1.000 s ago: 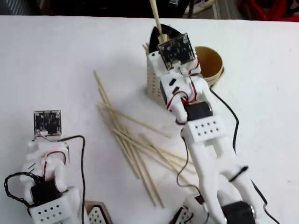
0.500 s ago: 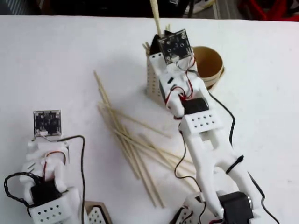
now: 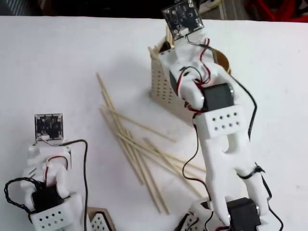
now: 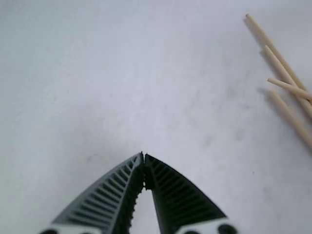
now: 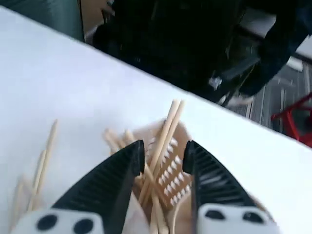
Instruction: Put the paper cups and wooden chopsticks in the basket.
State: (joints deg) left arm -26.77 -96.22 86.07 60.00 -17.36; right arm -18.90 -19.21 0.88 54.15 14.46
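A white perforated basket (image 3: 161, 84) stands at the back of the table with several wooden chopsticks (image 5: 163, 141) leaning in it. My right gripper (image 5: 165, 151) hangs open just above the basket (image 5: 170, 183), one finger on either side of the sticks. A brown paper cup (image 3: 224, 61) stands in the basket, partly hidden by the right arm (image 3: 216, 125). Several more chopsticks (image 3: 137, 147) lie scattered on the table in front of the basket. My left gripper (image 4: 144, 168) is shut on nothing, low over bare table, with a few chopstick ends (image 4: 285, 73) off to one side.
The table is white; its far edge (image 3: 96, 17) runs just behind the basket, with dark floor and furniture beyond. The left arm's body (image 3: 45, 192) sits at the near left corner. The arm bases (image 3: 192, 221) stand along the near edge.
The right arm has pushed farther back over the basket. The chopstick that stood upright in its grip now leans in the basket, and the gripper stands open. The left arm has not moved.
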